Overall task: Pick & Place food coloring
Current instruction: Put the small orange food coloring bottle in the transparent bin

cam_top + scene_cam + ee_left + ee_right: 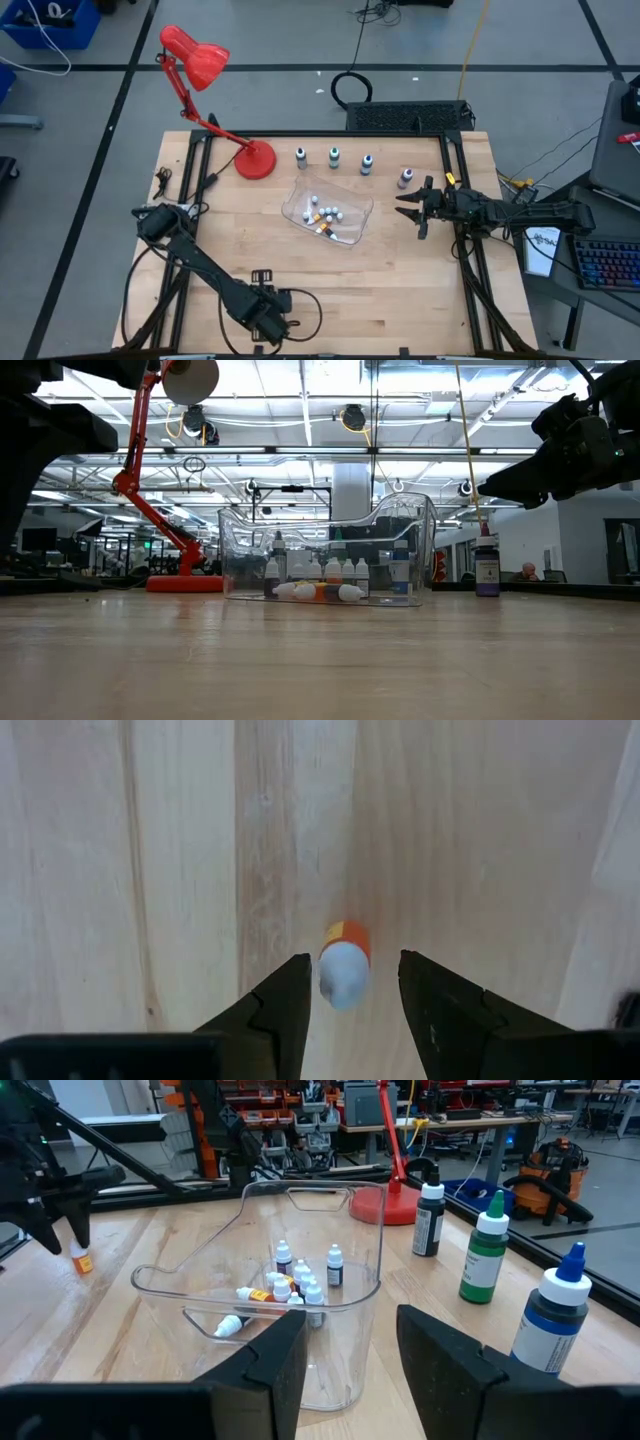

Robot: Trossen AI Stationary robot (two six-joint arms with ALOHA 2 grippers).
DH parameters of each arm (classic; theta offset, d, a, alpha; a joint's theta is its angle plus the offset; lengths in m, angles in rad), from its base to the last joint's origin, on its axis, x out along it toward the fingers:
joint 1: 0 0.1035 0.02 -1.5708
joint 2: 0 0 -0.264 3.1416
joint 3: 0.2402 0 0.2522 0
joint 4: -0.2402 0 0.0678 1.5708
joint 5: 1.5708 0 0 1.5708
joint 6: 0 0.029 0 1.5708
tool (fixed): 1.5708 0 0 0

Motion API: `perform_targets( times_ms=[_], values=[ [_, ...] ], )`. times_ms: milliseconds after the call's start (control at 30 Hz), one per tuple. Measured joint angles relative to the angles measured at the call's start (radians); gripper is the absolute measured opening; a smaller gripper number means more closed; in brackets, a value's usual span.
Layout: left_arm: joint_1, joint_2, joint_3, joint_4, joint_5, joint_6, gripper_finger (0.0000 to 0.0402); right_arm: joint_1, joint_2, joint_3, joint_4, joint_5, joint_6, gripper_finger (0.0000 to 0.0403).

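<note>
Food coloring bottles, pale caps: dark [301, 156], green [334, 157], blue [367, 164], pink-purple [405, 178], upright in row behind clear plastic tub [300, 187]. I see small dropper bottles [328, 215] inside tub. Right gripper [412, 207] beside pink-purple, fingers apart, empty. Left gripper [352, 990] at near edge, fingers around orange-banded white-capped bottle [343, 963]; grip unclear.

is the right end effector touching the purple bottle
Apart. The high view shows the right end effector open beside the purple bottle, with bare table between them; the low view also shows it raised above the bottle.
</note>
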Motion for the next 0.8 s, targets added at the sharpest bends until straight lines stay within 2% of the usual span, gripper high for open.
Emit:
perform_targets(
  times_ms=[800],
  values=[
    [0.000, 0.000, 0.000, 0.000, -0.011, 0.001, 0.0154, 0.000, 0.000, 0.000, 0.000, 0.000, 0.000, 0.0144]
  ],
)
